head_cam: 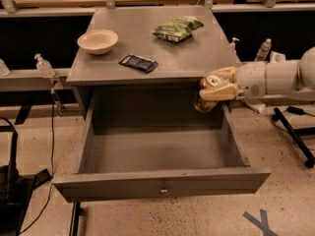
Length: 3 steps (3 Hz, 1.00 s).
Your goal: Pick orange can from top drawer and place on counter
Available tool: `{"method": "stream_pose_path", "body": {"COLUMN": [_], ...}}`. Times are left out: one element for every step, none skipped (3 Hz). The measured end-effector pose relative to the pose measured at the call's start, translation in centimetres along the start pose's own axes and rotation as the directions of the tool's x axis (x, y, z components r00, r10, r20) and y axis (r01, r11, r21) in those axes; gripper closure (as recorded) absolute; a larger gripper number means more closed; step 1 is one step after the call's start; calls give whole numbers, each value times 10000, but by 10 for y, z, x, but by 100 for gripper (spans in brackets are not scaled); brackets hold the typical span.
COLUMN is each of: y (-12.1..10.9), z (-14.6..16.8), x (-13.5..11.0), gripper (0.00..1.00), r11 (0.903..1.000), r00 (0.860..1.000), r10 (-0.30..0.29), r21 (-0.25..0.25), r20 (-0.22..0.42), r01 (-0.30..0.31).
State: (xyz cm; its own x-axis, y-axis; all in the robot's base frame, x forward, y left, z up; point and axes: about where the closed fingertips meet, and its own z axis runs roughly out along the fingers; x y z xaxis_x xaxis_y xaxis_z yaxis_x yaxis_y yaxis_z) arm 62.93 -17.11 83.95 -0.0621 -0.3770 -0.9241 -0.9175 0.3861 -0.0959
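**Q:** From the camera view, where is the orange can and what is your end effector doing?

**A:** My end effector (pixel 217 87) is pinching the orange can (pixel 204 103), its fingers pressed against the can's sides. The can hangs in the air over the right-hand side of the open top drawer (pixel 162 180), touching nothing inside it. It sits just beside the front right corner of the counter (pixel 172 58), with its base a little below the counter's edge.

**Q:** Which way does the can lie?

**A:** Its long axis is near upright but tipped, with the silver top leaning toward the counter and the brown base out over the drawer.

**Q:** So what does the coming move turn on?

**A:** I judge the landing spot lies up and inward from the can. There is a bare patch near that corner, well apart from the bowl (pixel 97 41), the dark packet (pixel 138 63) and the green bag (pixel 177 28). The base has to rise above the edge before I carry it inward, or it may catch the corner.
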Motion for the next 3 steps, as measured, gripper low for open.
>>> {"method": "stream_pose_path", "body": {"y": [-31,-47,-79], "z": [0,13,19], "x": [-41,-62,-89], "gripper": [100,100,100], "r11": [9977,9919,9961], "r00": [9996,9993,9987], "r10": [-269,-204,70], "r21": [-622,-1256,-876], "r20": [-114,-316,-506], "r01": [261,163,-114]}}
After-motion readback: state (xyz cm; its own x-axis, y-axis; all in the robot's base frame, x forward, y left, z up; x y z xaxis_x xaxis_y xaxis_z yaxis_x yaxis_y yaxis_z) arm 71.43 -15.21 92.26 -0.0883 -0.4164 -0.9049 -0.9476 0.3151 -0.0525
